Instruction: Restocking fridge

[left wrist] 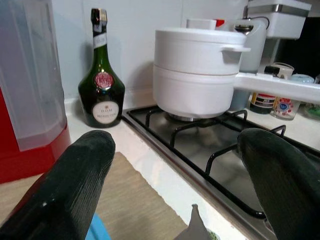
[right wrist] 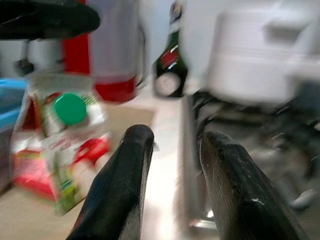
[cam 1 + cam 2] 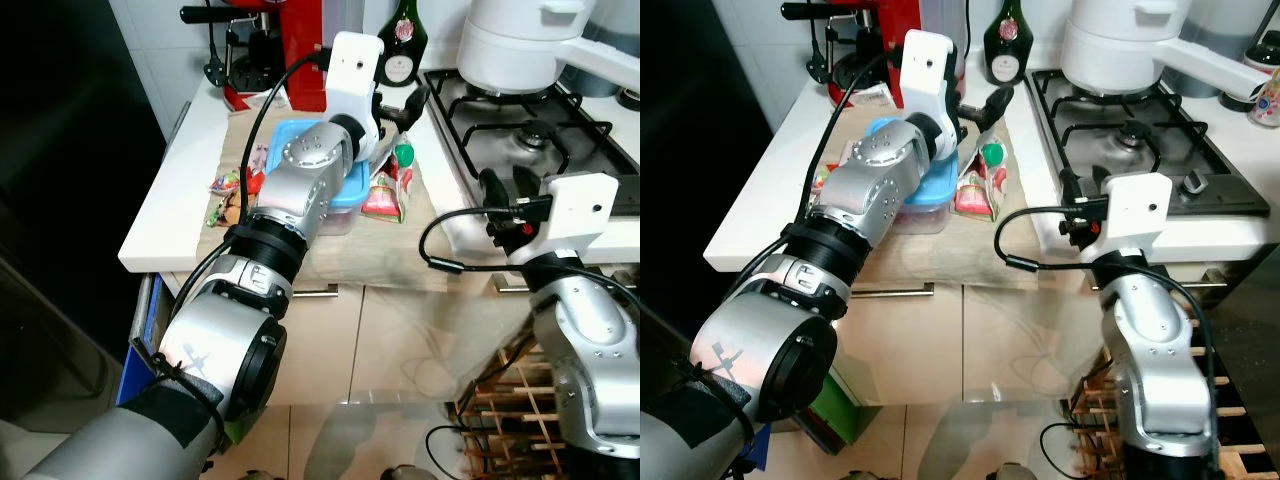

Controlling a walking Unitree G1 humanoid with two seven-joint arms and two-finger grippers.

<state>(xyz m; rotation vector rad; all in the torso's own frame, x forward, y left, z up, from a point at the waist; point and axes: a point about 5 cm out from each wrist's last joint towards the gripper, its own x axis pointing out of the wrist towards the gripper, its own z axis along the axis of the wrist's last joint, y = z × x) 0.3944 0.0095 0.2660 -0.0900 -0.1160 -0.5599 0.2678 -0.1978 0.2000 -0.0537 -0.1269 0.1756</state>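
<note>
A red-and-white carton with a green cap (image 3: 390, 185) lies on a wooden board (image 3: 330, 255) on the white counter, beside a blue-lidded container (image 3: 928, 192). My left gripper (image 3: 400, 108) reaches over the counter and hovers open just above the carton and container, its fingers (image 1: 75, 185) spread wide with nothing between them. My right gripper (image 3: 507, 190) is held at the counter's front edge by the stove, right of the carton. Its fingers (image 2: 125, 175) stand a little apart and hold nothing. The carton (image 2: 65, 145) lies to its left.
A dark green bottle (image 3: 400, 45), a red coffee machine (image 3: 290, 50) and small snack packets (image 3: 228, 190) share the counter. A white pot (image 3: 510, 40) sits on the gas stove (image 3: 530, 125). A dark tall surface (image 3: 70, 150) rises on the left; a wine rack (image 3: 510, 400) stands low right.
</note>
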